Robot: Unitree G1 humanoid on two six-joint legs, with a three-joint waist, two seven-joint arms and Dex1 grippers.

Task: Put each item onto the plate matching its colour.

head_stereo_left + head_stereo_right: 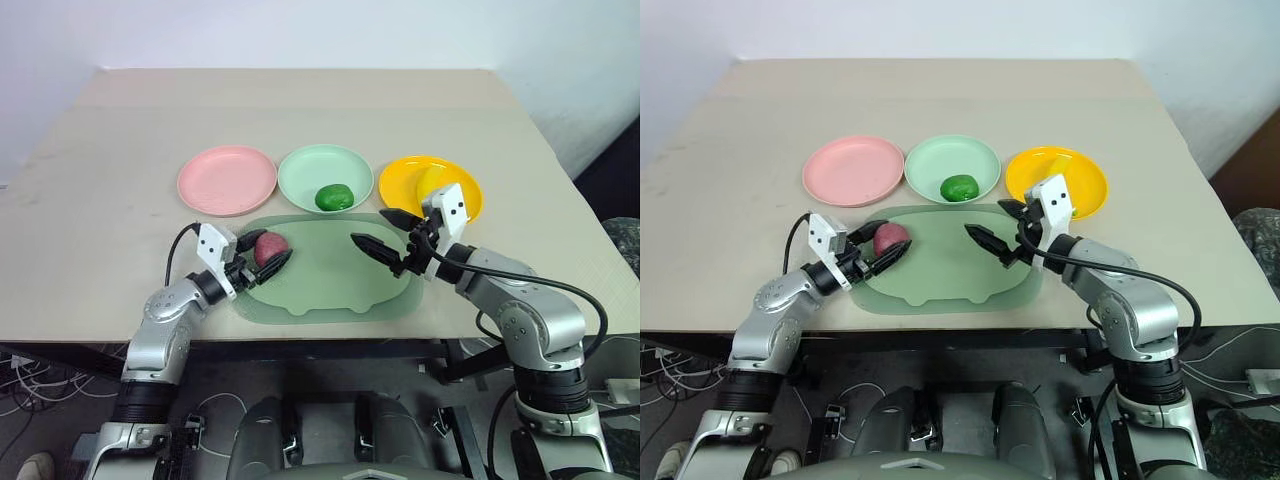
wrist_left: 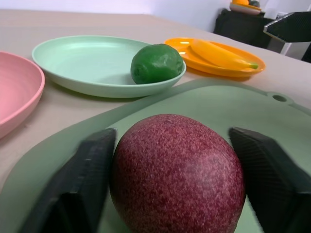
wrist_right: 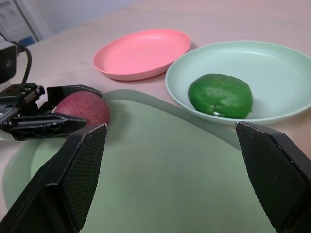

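Beige table (image 1: 120,230): broad top bearing the mat, three plates and both arms' working ends.
Mat (image 1: 330,270): pale green, rounded corners, lying at the near edge, just in front of the plates.
Pink plate (image 1: 227,179): leftmost in the row, nothing on it.
Mint plate (image 1: 305,172): middle of the row, with the green fruit (image 1: 333,197) resting inside near its front rim.
Yellow-orange plate (image 1: 405,180): rightmost, with the banana (image 2: 221,54) lying across it.
Right gripper (image 1: 382,232): over the mat's right part, fingers spread wide with nothing between them.
Left gripper (image 1: 262,257): at the mat's left part, fingers clamped on either side of the red-purple fruit.
Red-purple fruit (image 1: 269,248): egg-shaped, on the mat's left end, squeezed between the left gripper's fingers (image 2: 80,179).
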